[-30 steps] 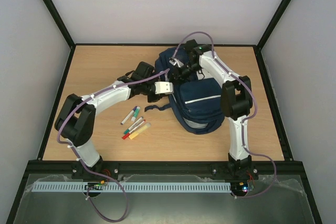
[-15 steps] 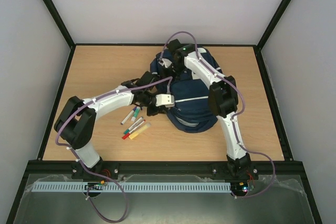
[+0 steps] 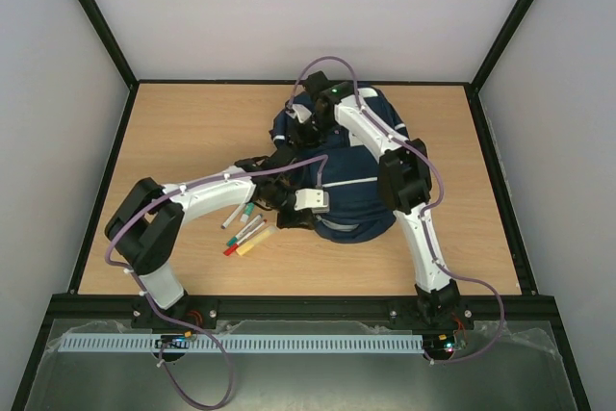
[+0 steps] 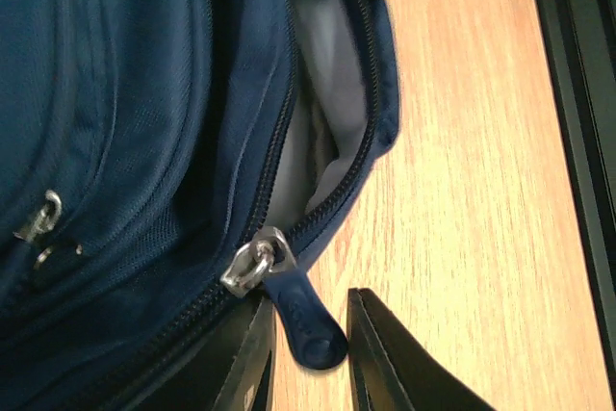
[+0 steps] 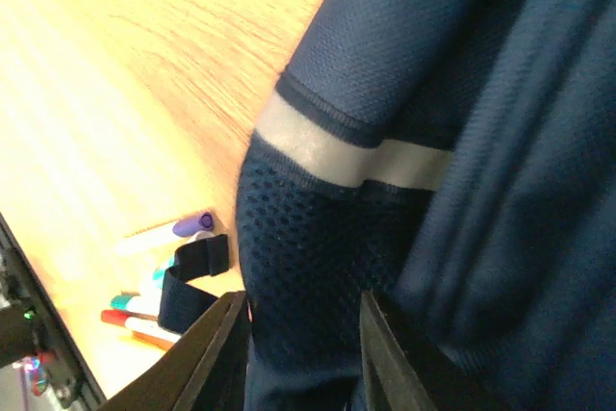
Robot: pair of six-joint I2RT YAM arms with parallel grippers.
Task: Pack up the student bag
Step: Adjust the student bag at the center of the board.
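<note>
left pincer parted astride zip pull, not clamped | zip track ran up-away from it along student bag | right pincer on bag fabric, grip unclear

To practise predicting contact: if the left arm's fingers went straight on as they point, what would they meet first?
The zip pull between the fingers; beyond it, probably the student bag.

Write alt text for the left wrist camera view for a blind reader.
The zip of the navy student bag stands partly open, showing grey lining. Its blue zip pull lies between the fingers of the left gripper, against the wooden table.
</note>
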